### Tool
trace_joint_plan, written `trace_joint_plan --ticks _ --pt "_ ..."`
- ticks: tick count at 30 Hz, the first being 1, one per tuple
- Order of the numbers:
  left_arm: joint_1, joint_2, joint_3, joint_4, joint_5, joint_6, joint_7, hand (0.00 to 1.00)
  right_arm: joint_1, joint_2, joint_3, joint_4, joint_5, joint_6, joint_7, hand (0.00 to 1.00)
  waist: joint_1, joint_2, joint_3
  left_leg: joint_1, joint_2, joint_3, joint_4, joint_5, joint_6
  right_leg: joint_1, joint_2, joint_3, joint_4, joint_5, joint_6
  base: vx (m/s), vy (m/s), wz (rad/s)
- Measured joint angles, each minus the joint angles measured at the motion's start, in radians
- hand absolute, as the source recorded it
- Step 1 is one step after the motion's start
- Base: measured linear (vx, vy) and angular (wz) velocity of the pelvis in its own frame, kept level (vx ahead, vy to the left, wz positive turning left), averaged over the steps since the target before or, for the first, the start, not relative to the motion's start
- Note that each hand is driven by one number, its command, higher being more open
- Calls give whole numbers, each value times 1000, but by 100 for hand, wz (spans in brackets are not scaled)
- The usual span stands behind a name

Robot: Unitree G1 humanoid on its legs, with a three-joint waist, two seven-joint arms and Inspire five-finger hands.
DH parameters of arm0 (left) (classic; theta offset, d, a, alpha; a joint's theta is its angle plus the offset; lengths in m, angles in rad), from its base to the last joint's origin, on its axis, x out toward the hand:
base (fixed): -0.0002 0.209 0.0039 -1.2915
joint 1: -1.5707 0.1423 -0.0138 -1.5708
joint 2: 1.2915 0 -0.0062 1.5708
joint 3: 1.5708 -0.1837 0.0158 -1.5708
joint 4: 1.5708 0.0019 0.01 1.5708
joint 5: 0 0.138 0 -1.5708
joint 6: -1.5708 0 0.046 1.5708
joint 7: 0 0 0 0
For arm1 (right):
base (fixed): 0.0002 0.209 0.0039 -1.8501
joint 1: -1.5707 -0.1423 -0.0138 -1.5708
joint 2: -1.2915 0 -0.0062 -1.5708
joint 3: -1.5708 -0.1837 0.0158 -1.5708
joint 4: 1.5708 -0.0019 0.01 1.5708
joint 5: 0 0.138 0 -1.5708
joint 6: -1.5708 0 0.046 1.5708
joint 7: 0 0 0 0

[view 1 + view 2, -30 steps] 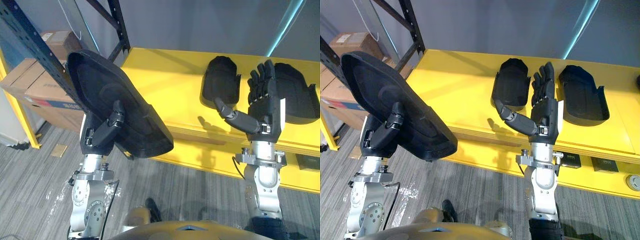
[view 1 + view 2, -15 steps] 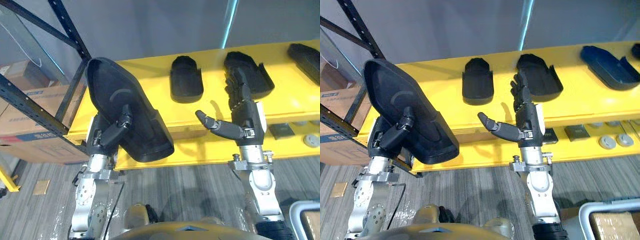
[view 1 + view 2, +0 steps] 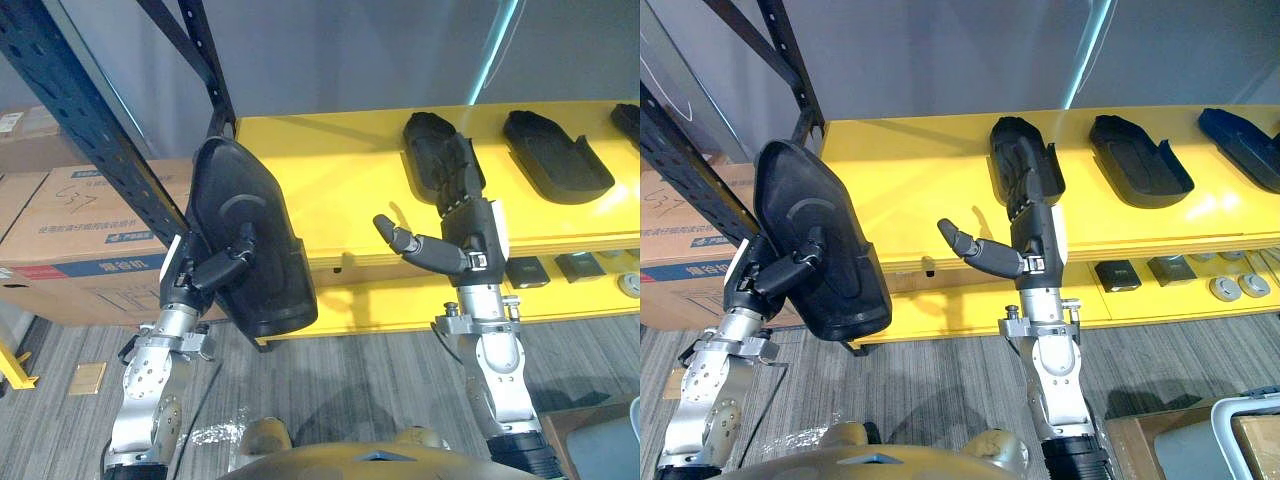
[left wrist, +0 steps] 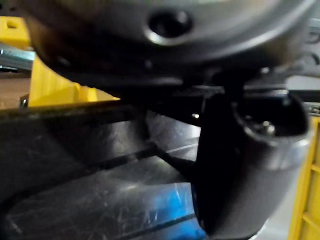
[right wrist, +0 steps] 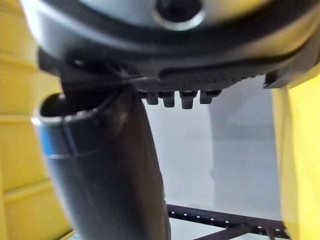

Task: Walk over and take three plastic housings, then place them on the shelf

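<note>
Large black oval plastic housing (image 3: 250, 230) sits on edge, pinched in the left hand (image 3: 205, 272) for carrying toward the long yellow shelf (image 3: 330, 185); the right hand (image 3: 470, 225) is spread, empty.

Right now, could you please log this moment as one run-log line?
left hand: shut on housing | right hand: open, empty | shelf: ahead

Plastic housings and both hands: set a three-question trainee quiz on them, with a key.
1. Fill in: in the right eye view, ___ housings lie on the yellow shelf.
2. The large housing is: A on a cardboard box; B gripped by the left hand; C on the floor.
3. True or false: the right hand is curled round a housing.
Key: 1 three; 2 B; 3 false.
</note>
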Motion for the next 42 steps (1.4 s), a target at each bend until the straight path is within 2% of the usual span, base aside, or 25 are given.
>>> trace_joint_plan --ticks 1,2,4,11,15,20,21,23,28,31,35,40,42 --pt "-4 0 -1 0 1 0 3 0 -1 -2 -1 -14 0 0 0 100 1 -5 -6 -1 -10 2 -10 5 2 10 8 -8 -29 -1 -5 22 63 4" --pt "-13 1 -18 0 8 2 10 0 -6 -7 -5 -27 0 -3 -3 100 -1 -1 -10 -6 -29 5 -24 13 4 24 9 -12 -84 19 7 3 60 3" --pt "-45 0 -59 0 45 8 10 0 -6 -29 -16 -6 -1 11 -38 100 -4 14 -14 -5 -43 -3 -50 31 6 42 13 -27 -126 41 13 -11 54 17" --pt "-96 12 -64 -23 39 8 16 0 -11 -81 -38 38 -11 21 -56 100 -17 39 -30 38 -26 13 -167 104 -18 44 54 -21 -161 54 -4 -38 -43 -4" --pt "-197 26 -65 -23 30 26 11 0 -9 -80 -40 38 -10 31 -51 100 -28 40 -33 72 -28 26 -234 140 -22 47 64 -16 -171 58 -4 -42 -21 -8" --pt "-353 120 -65 21 22 46 38 0 2 -80 -24 38 0 69 -8 100 -38 41 -35 101 -27 60 -300 174 -28 35 80 11 -190 74 -11 -33 1 -19" --pt "-460 169 -65 130 20 50 60 0 2 -80 -18 38 14 89 23 100 -51 42 -35 103 -28 79 -315 188 -26 15 83 33 -193 85 -13 -23 23 -26" --pt "-568 214 -65 281 -10 75 103 0 8 -81 0 38 51 105 64 100 -64 42 -35 103 -27 98 -319 191 -26 4 89 52 -207 99 -15 -23 23 -30" --pt "-716 245 -66 474 -24 128 200 0 54 -83 68 33 109 132 138 100 -94 42 -35 97 -27 122 -333 197 -26 -25 94 76 -210 106 -18 -3 9 -15" --pt "-818 252 -93 580 -65 166 257 0 60 -86 165 28 117 157 157 100 -108 42 -33 74 -27 123 -331 200 -24 -51 94 84 -207 108 -18 0 0 0" --pt "-906 253 -133 636 -136 178 294 0 49 -80 223 14 100 176 131 100 -109 39 0 37 -27 122 -326 208 -20 -89 94 88 -201 114 -21 0 0 0" --pt "-1033 253 -146 671 -167 206 391 0 14 -70 228 -46 39 189 64 100 -114 30 116 -9 -25 122 -307 214 -13 -132 93 96 -196 125 -25 -26 -4 0" --pt "-1052 253 -146 673 -166 220 409 0 14 -69 236 -55 37 189 51 100 -114 27 127 -13 -24 123 -306 214 -12 -144 93 103 -188 125 -25 0 4 -6"
